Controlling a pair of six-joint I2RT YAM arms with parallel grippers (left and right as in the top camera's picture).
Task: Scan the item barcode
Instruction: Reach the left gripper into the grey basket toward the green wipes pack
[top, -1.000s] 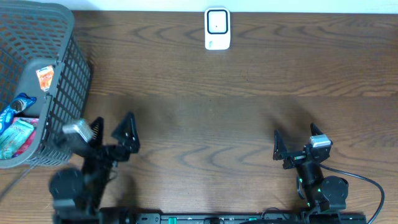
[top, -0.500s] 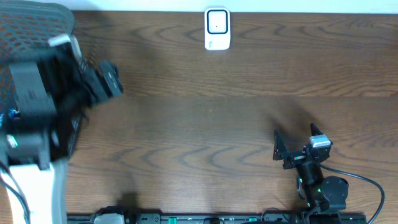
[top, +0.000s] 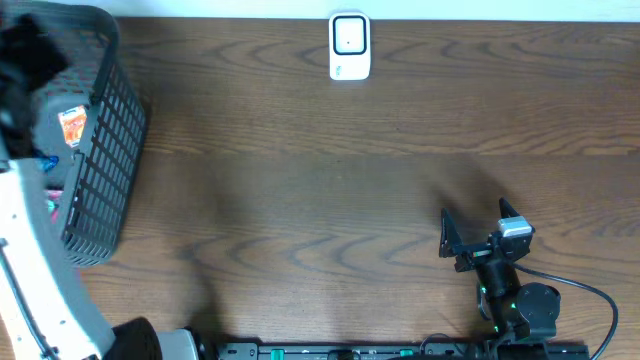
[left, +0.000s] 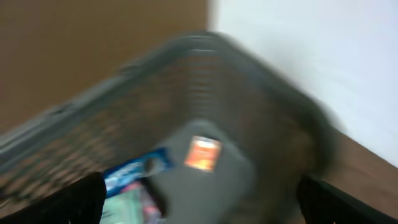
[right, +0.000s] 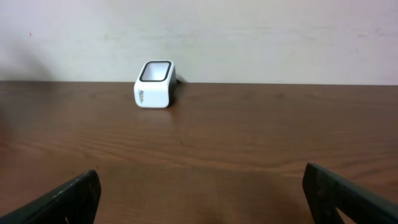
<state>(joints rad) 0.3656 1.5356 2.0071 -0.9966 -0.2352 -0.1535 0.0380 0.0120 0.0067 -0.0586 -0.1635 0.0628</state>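
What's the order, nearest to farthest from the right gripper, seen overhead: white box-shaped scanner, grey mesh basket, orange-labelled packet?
From the right gripper:
1. White box-shaped scanner, far side, centre.
2. Grey mesh basket, far left.
3. Orange-labelled packet, inside that basket.

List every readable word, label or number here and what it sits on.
No text reads clearly.
Orange label on the grey pack in the basket: too blurred.
Blue packet: print blurred.
White scanner: side markings too small.
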